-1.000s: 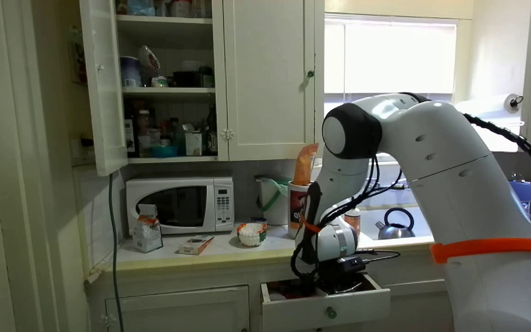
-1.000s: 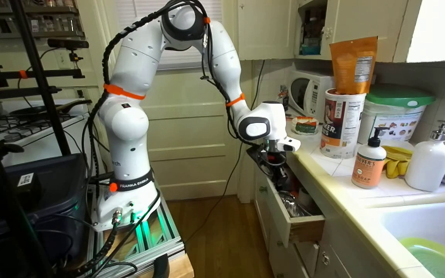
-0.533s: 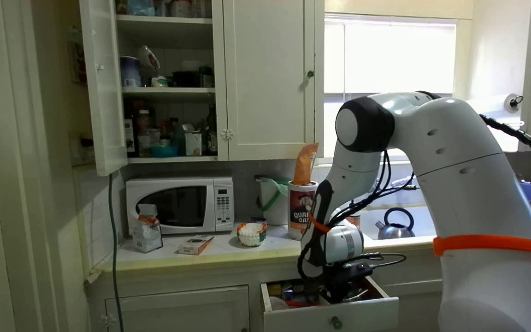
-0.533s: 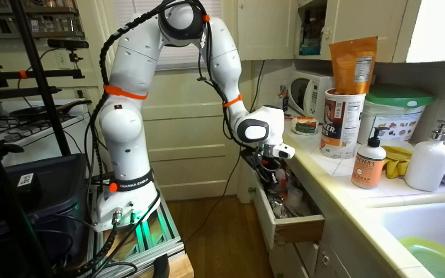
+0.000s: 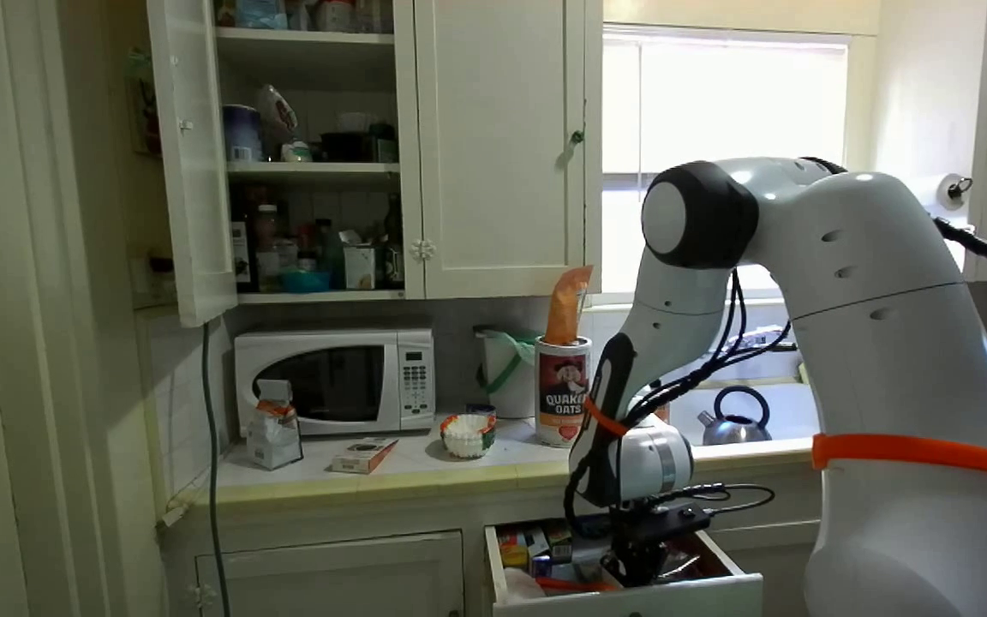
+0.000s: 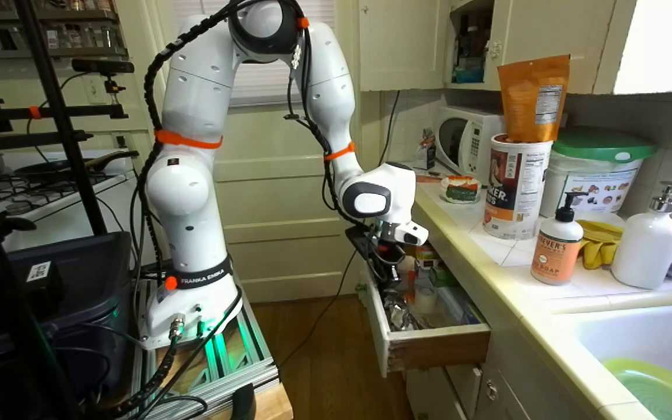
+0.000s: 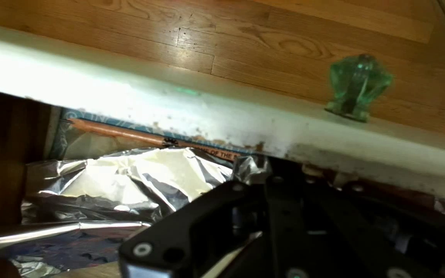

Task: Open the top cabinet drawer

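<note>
Left to right. Far left, on the counter (image 5: 356, 490): microwave (image 5: 335, 381), then paper baking cups (image 5: 468, 439) and an oats canister (image 5: 557, 390). All off to the far side of my work.

Below the canister and a little right is my target, the top drawer (image 5: 699, 595), out from the lower cabinet (image 5: 331, 578), its front well clear on the near side. Left end holds small boxes (image 5: 511, 549) and an orange strip (image 5: 575, 586) I can't identify. Next comes the gripper (image 5: 629, 572), pointing down inside the drawer, just behind the front. I read its fingers as drawn together, nothing seen between them. Tips are dark in the wrist view; whether they press on the wood I can't tell. The green knob (image 7: 355, 87) stands on the outer face, not held. Right of the fingers lie crumpled foil (image 7: 129, 185) and a pencil (image 7: 118, 130).

Step in hand, as I judge it: the pull, hooked from inside rather than by the knob, and far from done. Next move: for more travel, a straight, level draw to the near side, gently, since I can't see where it stops. Otherwise, lift straight up past the front, clear of the foil, before backing off.
</note>
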You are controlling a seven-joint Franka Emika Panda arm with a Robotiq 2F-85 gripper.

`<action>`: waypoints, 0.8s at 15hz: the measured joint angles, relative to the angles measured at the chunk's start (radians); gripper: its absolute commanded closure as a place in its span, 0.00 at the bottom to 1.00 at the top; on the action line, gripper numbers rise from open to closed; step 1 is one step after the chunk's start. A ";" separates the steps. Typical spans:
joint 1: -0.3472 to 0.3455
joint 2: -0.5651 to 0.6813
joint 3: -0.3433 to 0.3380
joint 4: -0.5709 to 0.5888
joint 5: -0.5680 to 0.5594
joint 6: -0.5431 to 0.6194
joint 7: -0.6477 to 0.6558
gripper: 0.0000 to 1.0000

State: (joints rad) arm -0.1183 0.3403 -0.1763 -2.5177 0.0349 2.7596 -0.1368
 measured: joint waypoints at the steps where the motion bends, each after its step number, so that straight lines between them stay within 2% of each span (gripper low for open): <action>1: -0.005 -0.006 0.005 -0.010 0.000 0.000 -0.003 1.00; 12: -0.022 -0.046 0.028 -0.093 -0.004 0.000 -0.030 1.00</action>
State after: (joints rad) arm -0.1402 0.2945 -0.1483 -2.6103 0.0305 2.7593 -0.1668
